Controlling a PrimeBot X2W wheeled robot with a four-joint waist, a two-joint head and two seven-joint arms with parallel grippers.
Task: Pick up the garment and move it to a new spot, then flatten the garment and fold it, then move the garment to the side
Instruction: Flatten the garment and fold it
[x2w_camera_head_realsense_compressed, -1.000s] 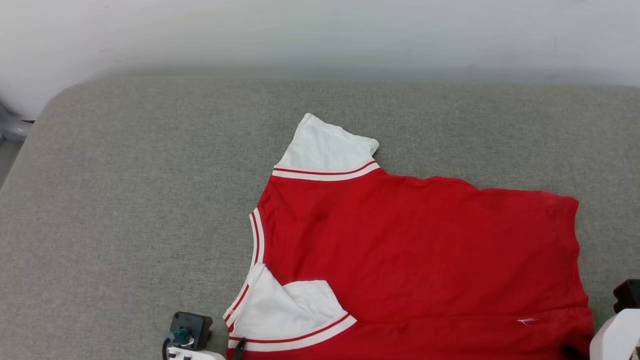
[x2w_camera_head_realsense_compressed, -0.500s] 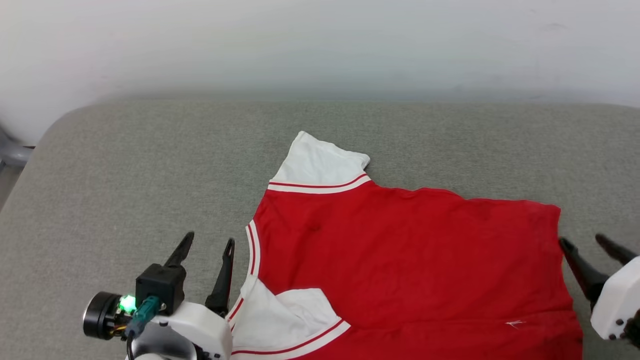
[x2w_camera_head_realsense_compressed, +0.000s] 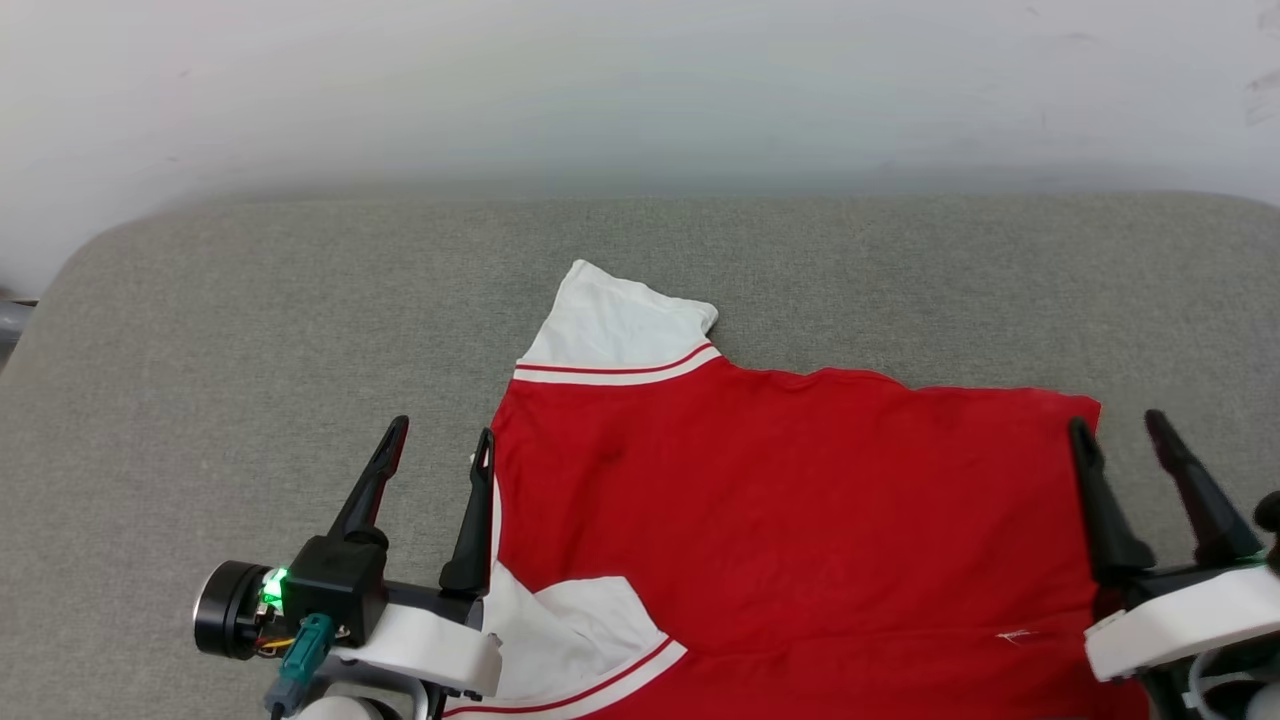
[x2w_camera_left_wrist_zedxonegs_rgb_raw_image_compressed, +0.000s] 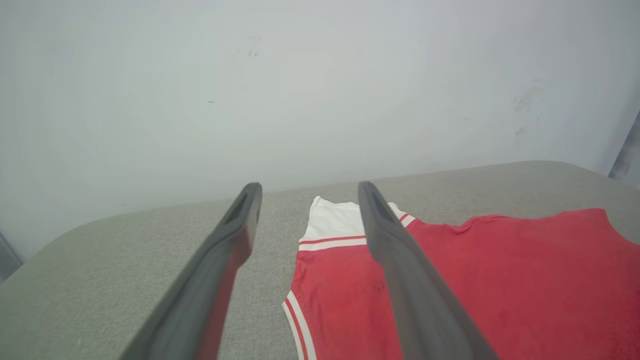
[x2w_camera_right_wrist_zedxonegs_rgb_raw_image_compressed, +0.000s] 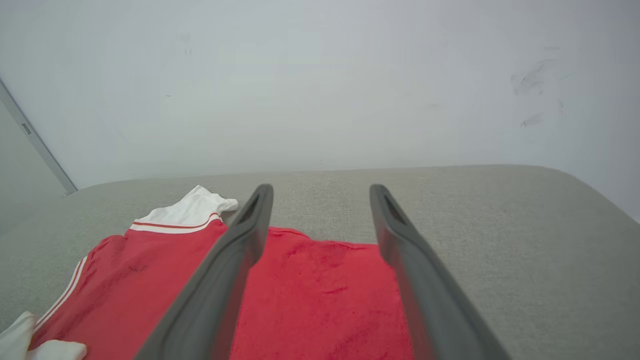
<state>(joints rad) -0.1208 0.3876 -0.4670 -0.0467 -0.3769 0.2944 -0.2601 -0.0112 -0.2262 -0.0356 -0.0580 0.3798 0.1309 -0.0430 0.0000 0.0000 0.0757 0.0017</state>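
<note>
The garment (x2w_camera_head_realsense_compressed: 800, 530) lies spread on the grey fabric-covered counter (x2w_camera_head_realsense_compressed: 250, 350), plain red side up, filling the head view from the centre out to 3 o'clock and down to 6 o'clock. Its neckline with the red-and-white striped trim (x2w_camera_head_realsense_compressed: 497, 505) faces 9 o'clock and its hem faces 3 o'clock. One white sleeve (x2w_camera_head_realsense_compressed: 615, 325) sticks out flat toward 12 o'clock. The other white sleeve (x2w_camera_head_realsense_compressed: 560, 630), at about 7 o'clock, is folded back over the red body. A pale wall (x2w_camera_head_realsense_compressed: 640, 90) runs behind the counter at 12 o'clock.

The left gripper (x2w_camera_head_realsense_compressed: 443, 428) sits at 8 o'clock with its two dark fingers spread wide and holding nothing. Its inner finger lines up with the neckline edge, while the outer one is over bare counter. In the left wrist view the left gripper (x2w_camera_left_wrist_zedxonegs_rgb_raw_image_compressed: 308, 186) points toward the far sleeve, with the garment (x2w_camera_left_wrist_zedxonegs_rgb_raw_image_compressed: 500, 280) lying to its 3 o'clock side.

The right gripper (x2w_camera_head_realsense_compressed: 1115, 420) is at 4 o'clock, also spread wide and empty. Its inner finger crosses the hem corner; it is well above the cloth, not touching it. In the right wrist view the right gripper (x2w_camera_right_wrist_zedxonegs_rgb_raw_image_compressed: 321, 187) frames the far hem edge of the garment (x2w_camera_right_wrist_zedxonegs_rgb_raw_image_compressed: 320, 300) between its fingers.
</note>
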